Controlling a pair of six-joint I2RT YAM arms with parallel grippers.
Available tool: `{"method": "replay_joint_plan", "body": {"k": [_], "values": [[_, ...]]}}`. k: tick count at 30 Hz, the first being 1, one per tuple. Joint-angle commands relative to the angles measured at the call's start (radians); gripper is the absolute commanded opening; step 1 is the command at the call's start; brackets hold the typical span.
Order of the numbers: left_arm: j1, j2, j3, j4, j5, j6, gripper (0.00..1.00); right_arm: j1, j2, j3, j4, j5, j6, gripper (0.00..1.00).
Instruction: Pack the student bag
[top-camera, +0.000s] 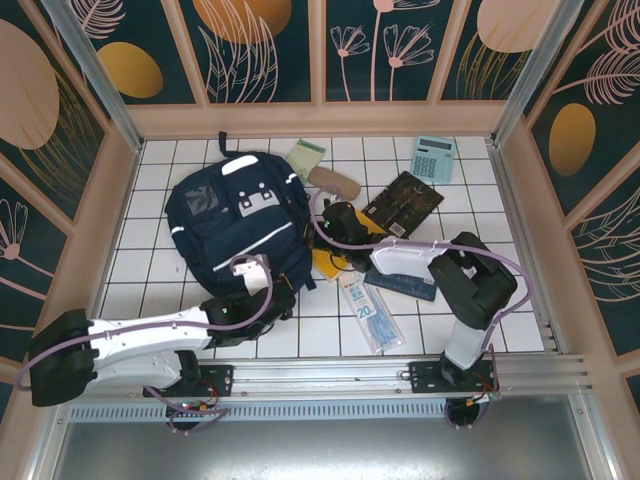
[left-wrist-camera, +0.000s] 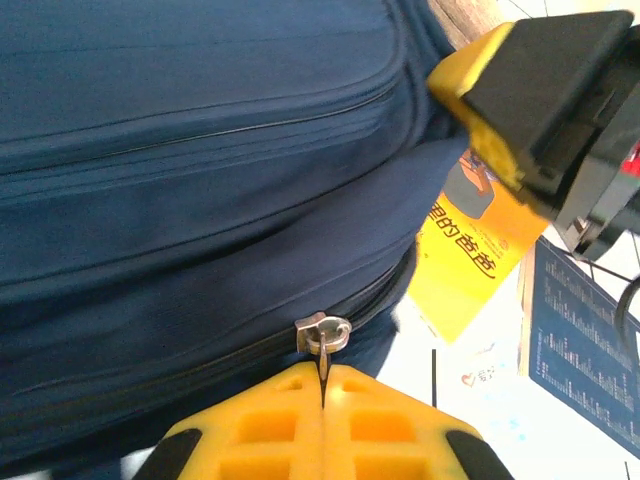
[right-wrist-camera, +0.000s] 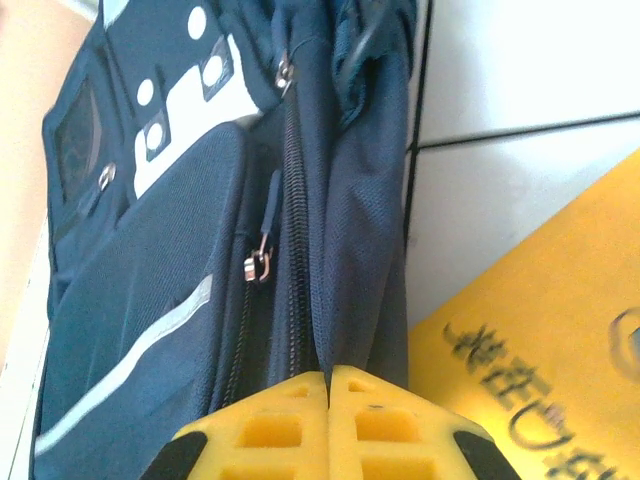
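Student bag (top-camera: 235, 230): my left hand (left-wrist-camera: 323, 382) clamps the zipper pull (left-wrist-camera: 322, 335); my right hand (right-wrist-camera: 328, 385) pinches its fabric edge (right-wrist-camera: 350, 300). The thin tab may slip if I tug obliquely.

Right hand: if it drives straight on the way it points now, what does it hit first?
The large navy-blue fabric backpack: its side fold sits right at the tips of the shut right hand, seemingly pinched there, so nothing lies between.
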Motion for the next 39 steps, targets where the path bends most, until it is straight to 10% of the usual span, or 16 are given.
{"method": "replay_joint_plan", "body": {"k": [1, 14, 21, 39], "values": [[-0.004, -0.074, -0.029, -0.097, -0.015, 0.009, 0.0, -0.062, -0.035, 0.055, -0.022, 0.084, -0.055, 0.0], [0.058, -0.313, -0.105, -0.253, 0.031, 0.057, 0.0, -0.126, -0.019, 0.128, -0.067, 0.067, -0.117, 0.0], [0.057, -0.227, -0.131, 0.139, 0.212, 0.22, 0.42, -0.118, 0.005, 0.12, -0.048, 0.035, -0.09, 0.0], [0.015, 0.124, 0.019, 0.134, 0.066, 0.174, 0.39, -0.106, -0.004, 0.094, -0.03, 0.006, -0.082, 0.0]]}}
